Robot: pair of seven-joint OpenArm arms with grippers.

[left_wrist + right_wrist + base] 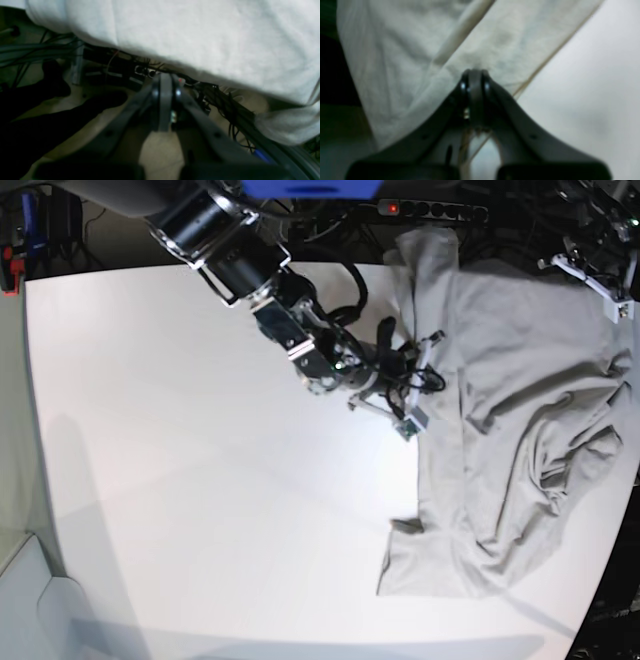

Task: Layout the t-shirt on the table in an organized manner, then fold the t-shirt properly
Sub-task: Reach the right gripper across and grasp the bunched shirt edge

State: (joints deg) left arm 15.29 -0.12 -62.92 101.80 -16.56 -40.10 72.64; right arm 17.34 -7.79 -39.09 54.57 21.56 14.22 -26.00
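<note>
Right wrist view: the right hand [475,75] is closed, its dark jaws pressed together on a fold of the t-shirt [402,62], with pale grey-beige cloth bunching at the tips and a hem line running diagonally away toward the upper right. Beyond the cloth, the white surface [595,87] fills the right side of that view.

From the base view, the right hand [425,375] sits at the end of a dark arm [250,265] reaching in from the far left corner of the surface [200,480], meeting the t-shirt's [520,430] left edge roughly midway along the garment. The t-shirt lies rumpled along the right side of the surface, one end up at the far edge and the other spreading toward the near right corner, with heavy creases through its lower half and a small flap turned out at its near left.

In the left wrist view, the left hand [166,87] is shut with nothing seen between its jaws, held beside the surface's edge, where the t-shirt [200,37] drapes across the top of the frame. Below it a tangle of cables [220,100] and dark equipment is visible over a pale floor [160,150]. In the base view the left hand [600,285] shows at the far right corner, too small to judge its grip
</note>
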